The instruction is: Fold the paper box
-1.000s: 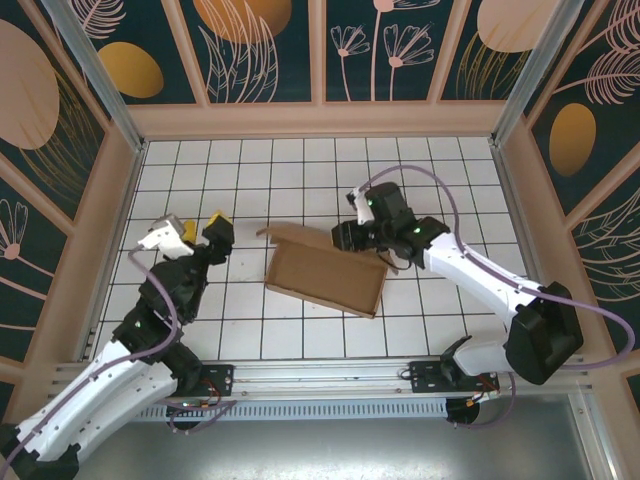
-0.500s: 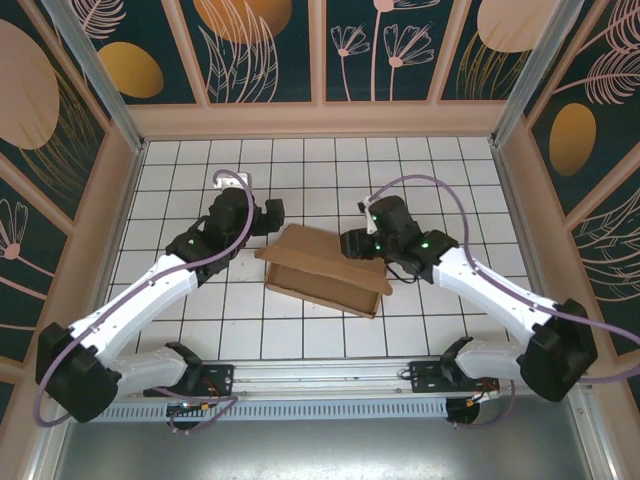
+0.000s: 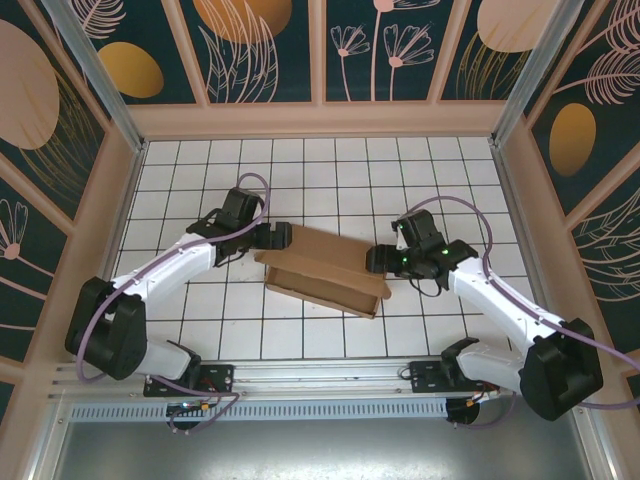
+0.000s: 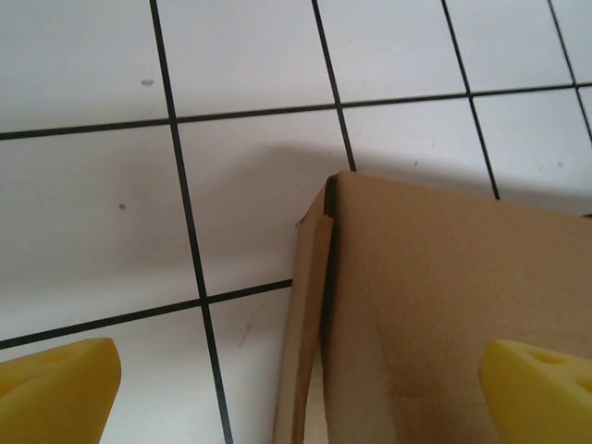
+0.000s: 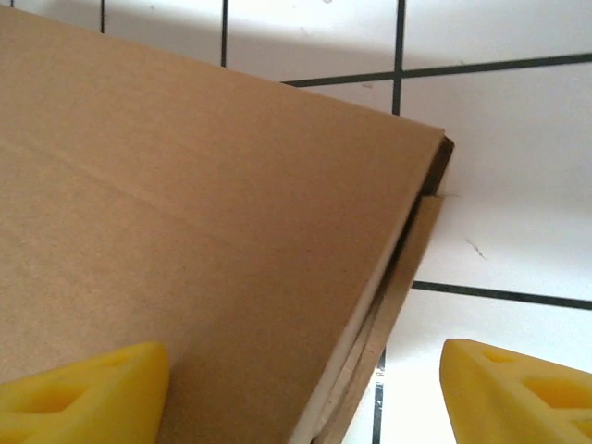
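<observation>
The paper box [image 3: 328, 268] is a flat brown cardboard box lying at the middle of the tiled floor, its lid only partly down. My left gripper [image 3: 282, 237] hovers at the box's far left corner. In the left wrist view it [image 4: 296, 398] is open, and the box's corner and left side wall [image 4: 314, 305] lie between the yellow fingertips [image 4: 55, 388]. My right gripper [image 3: 377, 259] sits at the box's right end. It [image 5: 296, 398] is open too, straddling the lid's right edge [image 5: 388, 277], with one yellow fingertip [image 5: 83, 393] over the lid and the other over the tiles.
The white gridded floor [image 3: 300, 165] is ringed by low tan walls [image 3: 320, 120]. A metal rail [image 3: 330, 375] with both arm bases runs along the near edge. Purple cables loop above each arm.
The left arm swung in from the left to the box's far left corner and opened fully. The right gripper drew back to the right end and widened. The raised lid has come partly down.
</observation>
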Tool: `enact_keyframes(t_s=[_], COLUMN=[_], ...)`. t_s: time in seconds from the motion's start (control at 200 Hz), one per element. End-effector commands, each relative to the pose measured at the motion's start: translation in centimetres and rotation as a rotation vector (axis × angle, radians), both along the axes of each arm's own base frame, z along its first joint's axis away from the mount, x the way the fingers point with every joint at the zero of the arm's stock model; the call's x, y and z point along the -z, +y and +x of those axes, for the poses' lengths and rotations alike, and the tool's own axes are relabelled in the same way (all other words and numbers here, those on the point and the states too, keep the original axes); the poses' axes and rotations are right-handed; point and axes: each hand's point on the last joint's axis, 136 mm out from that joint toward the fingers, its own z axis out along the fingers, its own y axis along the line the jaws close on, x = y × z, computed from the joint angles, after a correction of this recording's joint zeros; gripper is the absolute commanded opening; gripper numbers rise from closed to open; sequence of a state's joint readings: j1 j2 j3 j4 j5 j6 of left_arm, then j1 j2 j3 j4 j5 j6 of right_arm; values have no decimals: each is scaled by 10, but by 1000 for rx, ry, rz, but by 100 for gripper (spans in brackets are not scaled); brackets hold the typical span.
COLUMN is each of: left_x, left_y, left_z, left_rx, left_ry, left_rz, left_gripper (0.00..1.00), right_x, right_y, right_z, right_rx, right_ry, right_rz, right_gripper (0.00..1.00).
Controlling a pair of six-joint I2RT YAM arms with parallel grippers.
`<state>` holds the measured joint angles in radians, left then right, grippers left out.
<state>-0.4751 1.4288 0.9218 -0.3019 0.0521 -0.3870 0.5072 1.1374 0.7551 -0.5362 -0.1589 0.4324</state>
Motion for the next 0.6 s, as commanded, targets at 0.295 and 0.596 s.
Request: enact_keyframes(t_s=[0.295, 0.596], left_x=[47, 61], left_y=[0, -19], left_z=[-17, -18], left_rx=[70, 74], left_ry=[125, 180], left_rz=[61, -53], left_gripper=[98, 86], right_x=[28, 26], right_y=[-5, 12], right_z=[-12, 12], right_rx=[68, 114], right_ry=[109, 141], right_rz=[25, 243], right_gripper=[82, 73])
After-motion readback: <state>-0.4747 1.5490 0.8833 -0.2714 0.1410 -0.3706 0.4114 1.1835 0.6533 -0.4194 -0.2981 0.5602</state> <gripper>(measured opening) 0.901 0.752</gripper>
